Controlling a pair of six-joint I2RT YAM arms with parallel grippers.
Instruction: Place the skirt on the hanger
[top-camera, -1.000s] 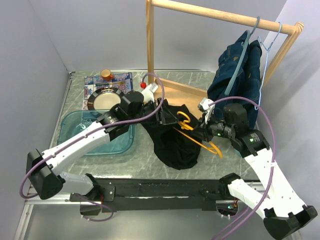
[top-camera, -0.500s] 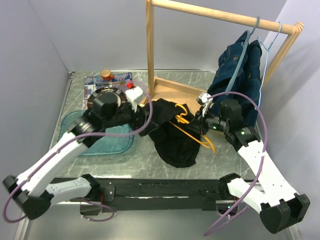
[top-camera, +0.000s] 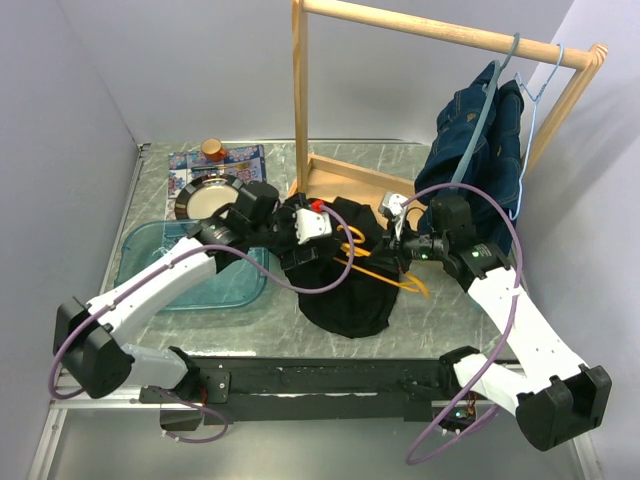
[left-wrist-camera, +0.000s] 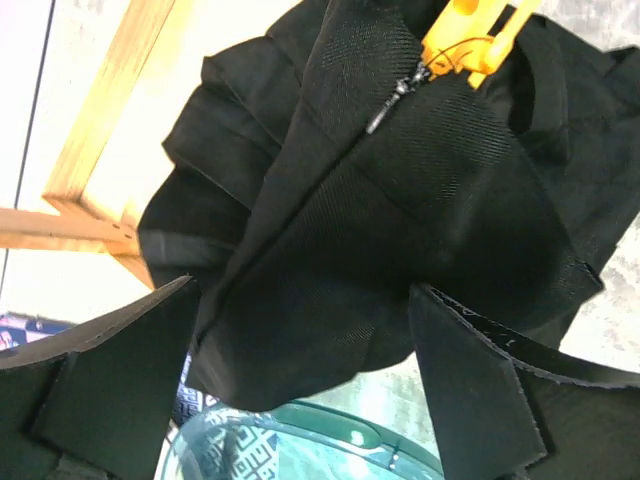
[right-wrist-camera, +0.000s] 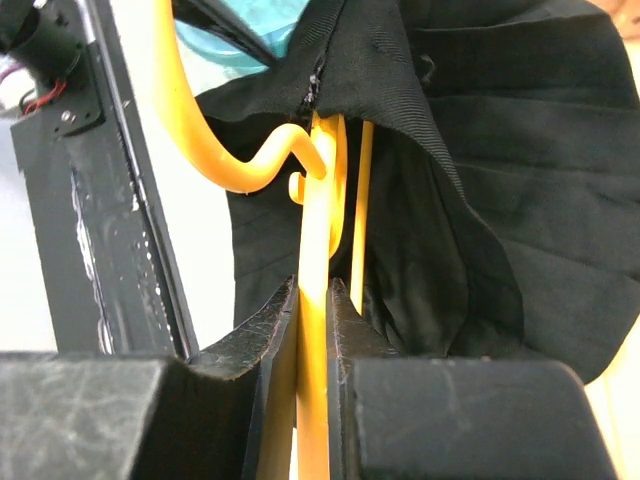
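The black skirt (top-camera: 350, 295) lies bunched on the table, its waist draped over the yellow hanger (top-camera: 372, 262). My right gripper (top-camera: 397, 247) is shut on the hanger's bar (right-wrist-camera: 315, 350), its jaws pressed on either side of it (right-wrist-camera: 315, 292), with the hook curving up to the left and skirt fabric (right-wrist-camera: 500, 150) to the right. My left gripper (top-camera: 303, 245) is open at the skirt's upper left edge. In the left wrist view its fingers (left-wrist-camera: 150, 370) stand wide apart around a fold of the skirt (left-wrist-camera: 380, 200) without pinching it, and the hanger (left-wrist-camera: 470, 40) shows at the top.
A wooden clothes rack (top-camera: 298, 100) stands behind, its base (left-wrist-camera: 100, 130) close to the skirt. A denim garment (top-camera: 480, 150) hangs on a blue hanger at its right end. A teal bin (top-camera: 190, 270), a plate (top-camera: 210, 198) and an orange-lidded can (top-camera: 212, 148) sit on the left.
My left gripper let go of the skirt, opened wide, swung away to the left, then came back to the skirt's left edge. The right gripper moved the hanger slightly back and left.
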